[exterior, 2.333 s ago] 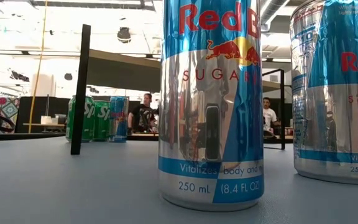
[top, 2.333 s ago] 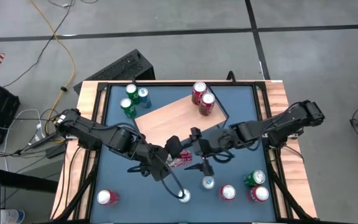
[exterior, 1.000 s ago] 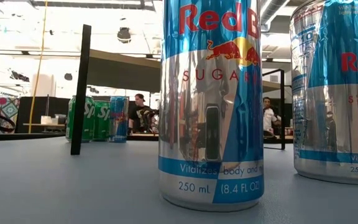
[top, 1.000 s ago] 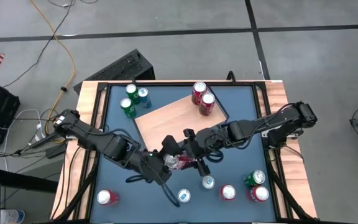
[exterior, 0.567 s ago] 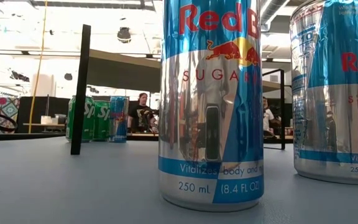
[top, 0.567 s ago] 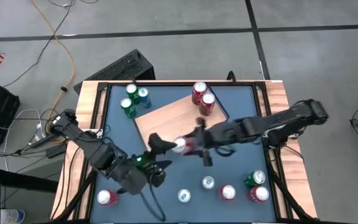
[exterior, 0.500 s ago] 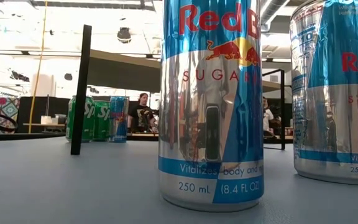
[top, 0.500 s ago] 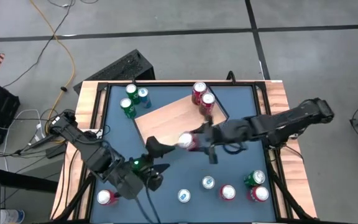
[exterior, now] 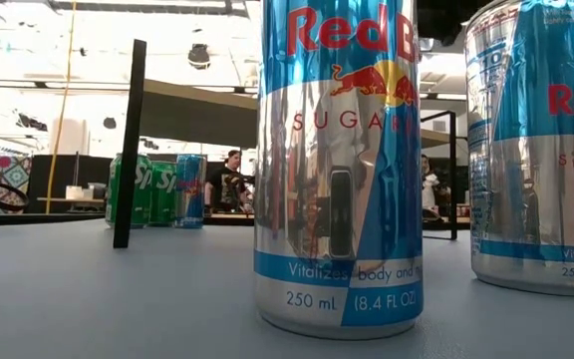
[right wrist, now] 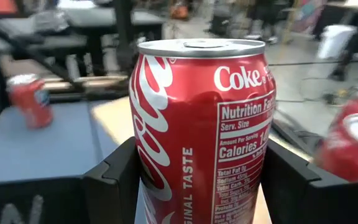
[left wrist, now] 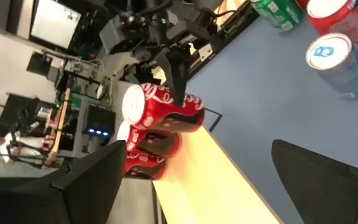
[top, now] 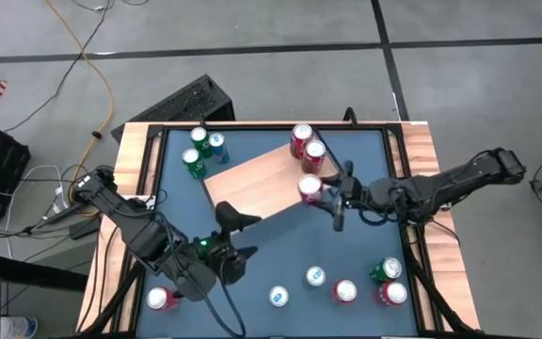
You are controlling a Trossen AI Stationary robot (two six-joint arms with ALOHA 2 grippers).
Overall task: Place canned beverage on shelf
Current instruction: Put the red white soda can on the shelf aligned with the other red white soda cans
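Note:
The red Coke can (top: pixel 309 185) stands upright in my right gripper (top: pixel 316 193) over the right end of the light wood shelf (top: pixel 252 179). The can fills the right wrist view (right wrist: pixel 201 118) and also shows in the left wrist view (left wrist: pixel 166 112). Two more red cans (top: pixel 307 148) stand on the shelf's far right corner. My left gripper (top: pixel 236 237) is open and empty over the table, near the shelf's near edge. The shelf's black leg (exterior: pixel 128 140) shows in the low view. My right gripper pinches the can's round wall (right wrist: pixel 145 174) between its two fingers (right wrist: pixel 107 183), on the lower half. The fingers come level from the table's right and lie across the can. The can is upright, top up. Whether its base touches the shelf I cannot tell.
Several cans stand along the table's near edge: a red one (top: pixel 163 299) at the left, silver-blue ones (top: pixel 278 297), and red and green ones (top: pixel 384 282) at the right. Green and blue cans (top: pixel 200 151) stand at the far left. Two Red Bull cans (exterior: pixel 337 170) loom before the low camera.
My right gripper has carried the Coke can from the table's middle, toward the far right, to the shelf's right end; the can has turned from lying to upright. My left gripper has drawn back from the can toward the table's near left.

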